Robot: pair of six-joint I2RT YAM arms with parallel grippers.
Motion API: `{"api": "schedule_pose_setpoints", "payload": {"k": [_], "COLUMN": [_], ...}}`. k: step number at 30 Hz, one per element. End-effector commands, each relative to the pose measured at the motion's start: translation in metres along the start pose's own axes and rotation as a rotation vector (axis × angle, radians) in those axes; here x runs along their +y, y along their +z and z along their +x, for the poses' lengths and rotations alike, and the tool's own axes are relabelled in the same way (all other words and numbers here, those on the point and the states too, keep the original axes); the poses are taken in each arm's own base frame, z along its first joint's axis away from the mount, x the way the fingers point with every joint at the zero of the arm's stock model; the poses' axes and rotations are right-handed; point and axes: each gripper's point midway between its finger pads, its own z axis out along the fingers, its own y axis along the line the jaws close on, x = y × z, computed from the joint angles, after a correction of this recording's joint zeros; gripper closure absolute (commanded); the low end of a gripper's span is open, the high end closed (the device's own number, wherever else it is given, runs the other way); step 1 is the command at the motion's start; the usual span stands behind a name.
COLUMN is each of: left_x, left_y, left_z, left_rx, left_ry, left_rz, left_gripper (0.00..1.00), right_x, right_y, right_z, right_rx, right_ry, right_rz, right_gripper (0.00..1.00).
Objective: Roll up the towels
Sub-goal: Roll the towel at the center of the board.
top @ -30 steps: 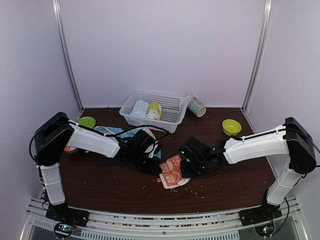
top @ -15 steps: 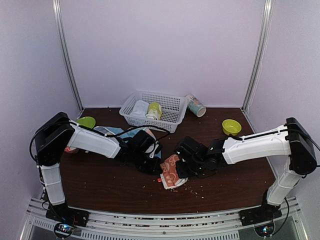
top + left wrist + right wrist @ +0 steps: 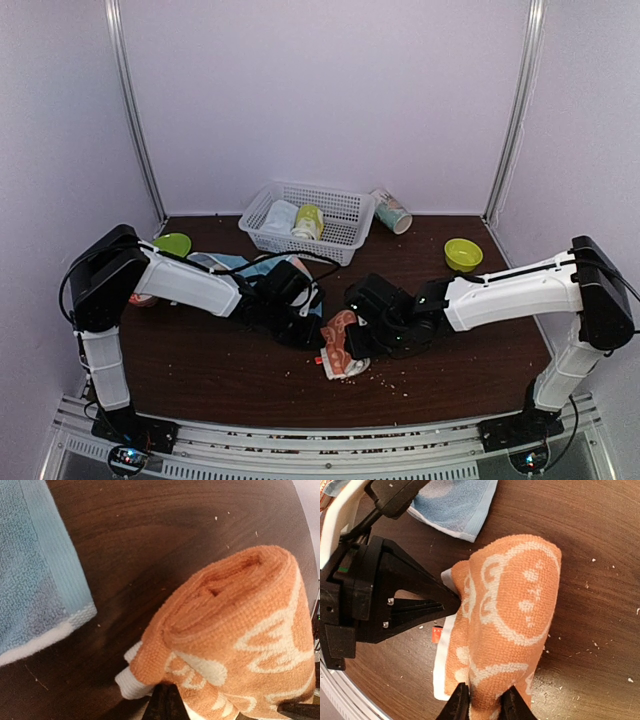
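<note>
Since a second ago my right gripper (image 3: 362,335) has slid toward 9 o'clock, closer to the left gripper (image 3: 303,328), and the peach-orange towel (image 3: 340,345) is bunched narrower than it was. The top view only gives a small orange lump between two black claws on the table (image 3: 220,370), jaws hidden. Right wrist view fills that in: the right gripper (image 3: 485,702) is opening around the roll's near end, and the peach-orange towel (image 3: 505,615) runs from the fingers toward 12 o'clock, white prints up. At its 9 o'clock the left gripper (image 3: 451,600) is closed to a point, tip touching the white hem; I cannot tell if cloth is caught. The light blue towel (image 3: 455,502) lies at 11 o'clock, apart from the roll. Only the left wrist view shows the roll end-on: the peach-orange towel (image 3: 235,635) has a spiral of folds, sitting at 4 o'clock with its hem against the left gripper (image 3: 165,705). The light blue towel (image 3: 35,565) lies flat at 9 o'clock, bare wood between.
</note>
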Motion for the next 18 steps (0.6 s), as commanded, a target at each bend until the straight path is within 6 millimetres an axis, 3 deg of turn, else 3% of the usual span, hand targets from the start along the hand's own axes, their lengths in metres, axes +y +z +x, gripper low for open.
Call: {"api": "schedule_pose_setpoints", "payload": {"k": [1, 13, 18], "left_x": [-0.008, -0.001, -0.002], "left_y": [0.002, 0.002, -0.001], "left_z": [-0.004, 0.003, 0.004], "left_rx": [-0.018, -0.007, -0.010], "left_ry": [0.009, 0.005, 0.005], "left_rz": [0.025, 0.006, 0.010], "left_gripper": [1.00, 1.00, 1.00], "right_x": [0.022, 0.035, 0.031], "right_y": [0.000, 0.004, 0.018], "right_z": [-0.006, -0.001, 0.012], "right_rx": [-0.018, -0.003, 0.047], "right_ry": [-0.010, -0.043, -0.056], "right_rz": [-0.082, -0.163, -0.148], "right_gripper": [0.73, 0.68, 0.68]}}
